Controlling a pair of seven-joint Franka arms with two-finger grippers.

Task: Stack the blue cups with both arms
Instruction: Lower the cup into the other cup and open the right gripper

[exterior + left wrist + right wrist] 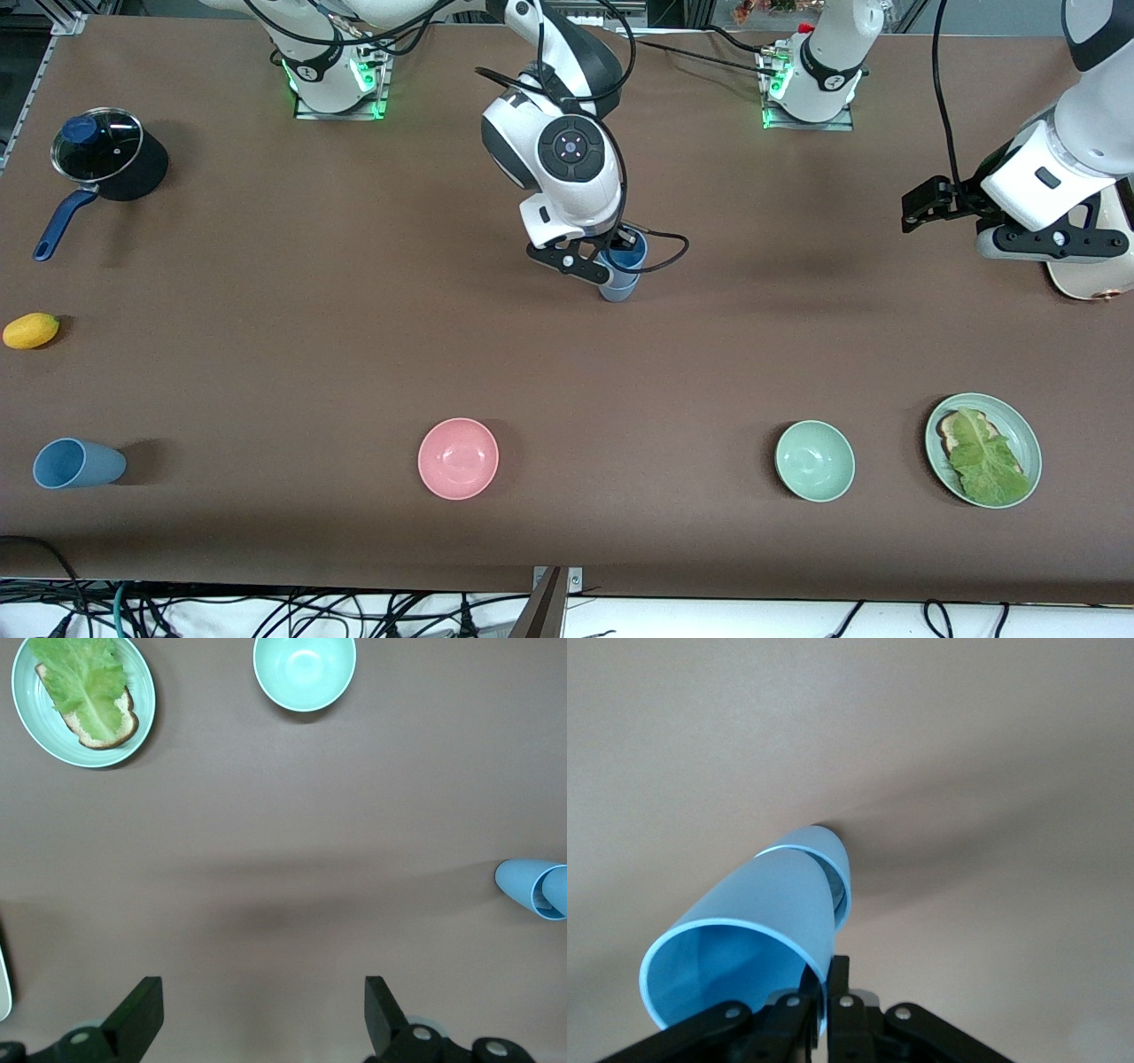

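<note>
While my right gripper (611, 262) pinches the rim of one matte dusty-blue tumbler (749, 939), that cup is going into a second blue tumbler (828, 864) standing mid-table; I judge this first stack nearly seated, not released. Third blue cup (75, 463) stands upright at the right arm's end of the brown table (266, 354), close to the front camera, untouched, so one more stack is left. My left gripper (257, 1019) waits over bare table at the left arm's end, jaws wide, holding nothing. Containers: pink bowl (458, 458) empty, mint-green bowl (815, 461) empty, mint-green plate (1023, 425) carries toast with a lettuce leaf (985, 461). Lidded black saucepan (102, 155) sits by the right arm's base, contents hidden. Yellow lemon-like fruit (31, 330) lies between pan and third cup.
</note>
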